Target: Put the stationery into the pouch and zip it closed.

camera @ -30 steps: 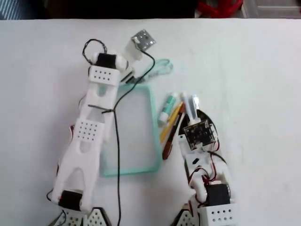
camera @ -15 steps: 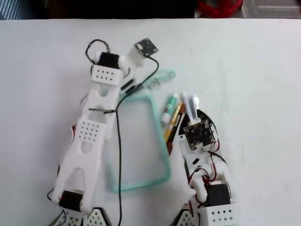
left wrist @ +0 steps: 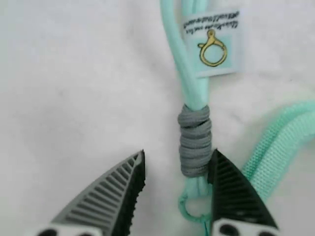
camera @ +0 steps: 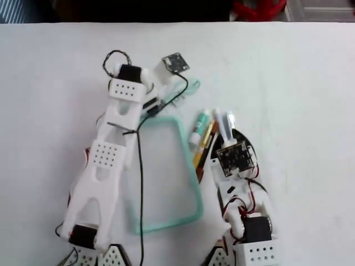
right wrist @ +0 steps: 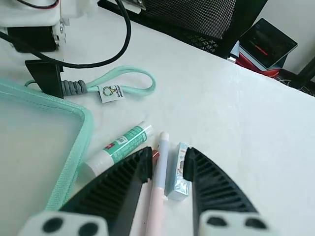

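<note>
1. Mint-green trim frames the clear pouch (camera: 163, 172), which lies flat on the white worktop (camera: 299, 100) between the two arms. It is slightly skewed, and its long sides run away from the arm bases.
2. From the pouch's far corner a mint cord loop (left wrist: 189, 73) stretches out over the worktop. The loop is pinched together by a grey binding (left wrist: 195, 142) and carries a small pale tag (left wrist: 212, 46).
3. At that corner sits the left hand (left wrist: 178, 164) with its two dark ribbed fingers apart. The grey binding lies in the gap, close against one finger, while the other finger stands clear of it and nothing is clamped.
4. All the stationery lies outside the pouch, on the worktop just beside the long edge on the right arm's side. Nearest the pouch is a white glue stick (camera: 198, 127) with a green label, and a yellow pencil (camera: 203, 145) lies next to it with a darker one alongside.
5. Just past those lie a pale pen (right wrist: 158, 182) and a small pale-blue eraser (right wrist: 177, 172), side by side.
6. Over that pair is the right hand (right wrist: 167, 158), fingers apart — one on the pen's outer side, the other on the eraser's. I cannot tell whether either finger touches them.
7. A black cable (camera: 138, 183) trails from the left arm's wrist across the pouch toward the arm bases.
8. Beyond the worktop's far edge, in the right wrist view, a dark tablet (right wrist: 268, 42) rests on something red.
</note>
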Robot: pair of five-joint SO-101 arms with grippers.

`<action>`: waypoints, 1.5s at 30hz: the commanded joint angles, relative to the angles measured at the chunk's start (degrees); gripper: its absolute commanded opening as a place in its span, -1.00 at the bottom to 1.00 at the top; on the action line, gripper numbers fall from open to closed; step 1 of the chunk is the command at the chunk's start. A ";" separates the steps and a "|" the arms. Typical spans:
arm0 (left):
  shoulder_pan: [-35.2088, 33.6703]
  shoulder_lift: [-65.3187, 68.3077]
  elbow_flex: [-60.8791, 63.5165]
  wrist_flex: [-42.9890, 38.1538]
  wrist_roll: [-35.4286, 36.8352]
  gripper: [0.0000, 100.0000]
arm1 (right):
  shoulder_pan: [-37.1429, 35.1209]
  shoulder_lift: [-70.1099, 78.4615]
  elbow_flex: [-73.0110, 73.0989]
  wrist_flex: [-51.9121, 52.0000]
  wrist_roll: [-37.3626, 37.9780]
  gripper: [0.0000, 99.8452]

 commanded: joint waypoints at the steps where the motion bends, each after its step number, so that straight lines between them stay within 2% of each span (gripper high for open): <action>1: 0.75 -0.31 3.08 -2.81 0.00 -0.58 | -0.13 -0.22 0.53 -0.22 0.79 -0.77; 5: 2.86 -0.40 5.89 -0.62 -7.74 -0.60 | -0.13 -0.22 0.53 -0.22 0.79 -0.77; 10: 2.51 -0.40 5.89 -2.29 -9.05 -0.97 | -0.13 -0.22 0.53 -0.22 0.79 -0.77; 12: 1.45 -0.57 5.80 -3.08 -9.05 -0.92 | -0.13 -0.22 0.53 -0.13 0.79 -0.77; 18: -0.04 -7.16 5.63 -0.97 -8.44 -0.96 | -0.13 -0.22 0.53 -0.13 0.79 -0.77; 25: -3.03 -23.25 -4.75 5.19 1.23 -0.96 | -0.13 -0.22 0.53 -0.13 0.79 -0.77; 30: -3.38 -36.35 -3.52 4.84 8.35 -0.96 | -0.13 -0.22 0.53 -0.13 0.79 -0.77; 37: -2.95 -51.03 -3.60 3.96 23.30 -0.96 | -0.13 -0.22 0.53 -0.13 0.79 -0.77; 42: -2.95 -62.46 -3.16 4.57 30.59 -0.96 | -0.13 -0.22 0.53 -0.13 0.79 -0.77; 45: -2.15 -68.70 -3.08 5.71 31.74 -0.96 | -0.13 -0.22 0.53 -0.13 0.79 -0.77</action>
